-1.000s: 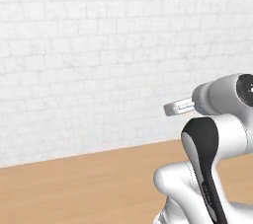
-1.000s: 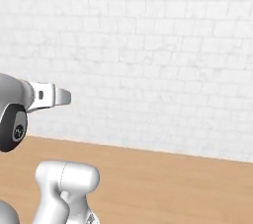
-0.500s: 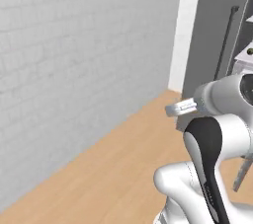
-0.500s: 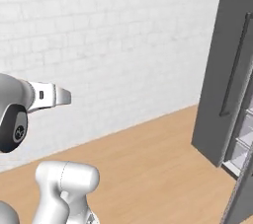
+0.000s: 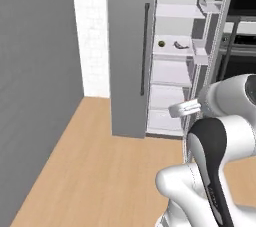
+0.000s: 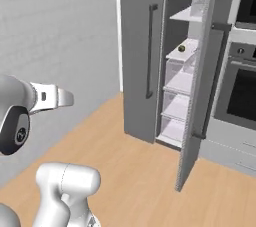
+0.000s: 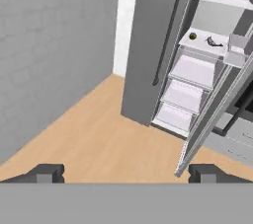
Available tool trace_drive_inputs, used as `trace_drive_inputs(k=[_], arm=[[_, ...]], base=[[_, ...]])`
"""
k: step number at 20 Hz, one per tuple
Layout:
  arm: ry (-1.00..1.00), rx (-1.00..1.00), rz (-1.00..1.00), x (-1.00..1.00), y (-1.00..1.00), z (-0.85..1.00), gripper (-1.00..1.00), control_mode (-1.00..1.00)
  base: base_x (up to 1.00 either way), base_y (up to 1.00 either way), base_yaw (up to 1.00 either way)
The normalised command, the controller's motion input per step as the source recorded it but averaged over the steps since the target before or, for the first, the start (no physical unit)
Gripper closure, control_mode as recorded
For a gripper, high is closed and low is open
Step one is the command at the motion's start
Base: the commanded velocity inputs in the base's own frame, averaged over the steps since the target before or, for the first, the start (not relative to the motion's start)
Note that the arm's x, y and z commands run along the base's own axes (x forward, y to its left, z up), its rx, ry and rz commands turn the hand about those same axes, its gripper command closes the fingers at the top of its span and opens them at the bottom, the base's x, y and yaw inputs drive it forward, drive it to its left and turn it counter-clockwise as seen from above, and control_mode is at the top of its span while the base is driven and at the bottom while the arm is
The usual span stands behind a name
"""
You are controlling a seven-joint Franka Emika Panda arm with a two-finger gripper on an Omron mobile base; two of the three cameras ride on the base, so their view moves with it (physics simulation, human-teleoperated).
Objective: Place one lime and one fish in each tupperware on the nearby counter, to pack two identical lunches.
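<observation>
Left base view: a tall grey fridge stands with one door closed and the other door swung open, white shelves showing between them. On one upper shelf sit a small dark-green lime and, just to its right and apart from it, a dark fish. Pale wood floor runs up to the fridge, with a grey wall on the left and a strip of white brick behind. The white arm rises at lower right.

Right base view: the same fridge is seen from the other side, its open door edge-on and hiding part of the shelves. The lime rests on the upper shelf. A dark oven is set in the cabinets to the right of the fridge.

Hand view: the gripper has its two dark fingertips spread wide apart at the bottom edge, nothing between them, well short of the fridge. The lime and the fish lie side by side, not touching, on the upper shelf
</observation>
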Motion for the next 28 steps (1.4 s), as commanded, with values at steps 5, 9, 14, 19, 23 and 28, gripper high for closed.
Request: trace_drive_inputs(k=[5,9,14,19,23,28], arm=[[0.0,0.0,0.0,0.0,0.0,0.0,-1.0,1.0],[0.0,0.0,0.0,0.0,0.0,0.0,-1.0,1.0],[0.0,0.0,0.0,0.0,0.0,0.0,-1.0,1.0],[0.0,0.0,0.0,0.0,0.0,0.0,-1.0,1.0],[0.0,0.0,0.0,0.0,0.0,0.0,-1.0,1.0],[0.0,0.0,0.0,0.0,0.0,0.0,-1.0,1.0]], base=[[0.93,0.79,-0.62],[1.0,0.29,-0.4],[1.0,-0.1,-0.04],[0.89,-0.14,-0.06],[0.83,-0.2,-0.29],[0.8,-0.22,-0.29]])
